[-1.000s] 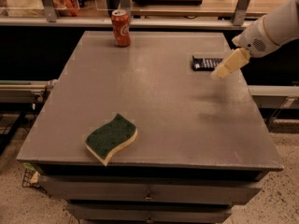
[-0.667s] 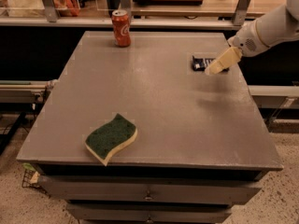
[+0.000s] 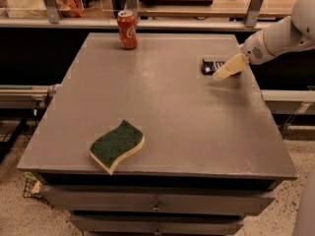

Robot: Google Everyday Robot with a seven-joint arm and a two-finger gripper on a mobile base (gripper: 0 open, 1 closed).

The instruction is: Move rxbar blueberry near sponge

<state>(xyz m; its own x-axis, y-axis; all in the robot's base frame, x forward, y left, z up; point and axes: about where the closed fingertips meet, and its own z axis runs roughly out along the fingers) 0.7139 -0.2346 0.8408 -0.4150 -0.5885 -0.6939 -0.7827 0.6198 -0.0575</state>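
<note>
The rxbar blueberry (image 3: 210, 65) is a dark flat bar with white lettering, lying near the back right of the grey table (image 3: 162, 112). My gripper (image 3: 222, 72) comes in from the right on a white arm and sits over the bar's right end, hiding part of it. The sponge (image 3: 117, 145), dark green on top with a pale yellow body, lies near the table's front left edge, far from the bar.
A red soda can (image 3: 127, 29) stands upright at the back of the table, left of centre. A shelf with clutter runs behind the table. Drawers sit below the table's front edge.
My gripper has moved down and back toward the bar, from beside and in front of it to over its right end. The bar, sponge and can have not moved.
</note>
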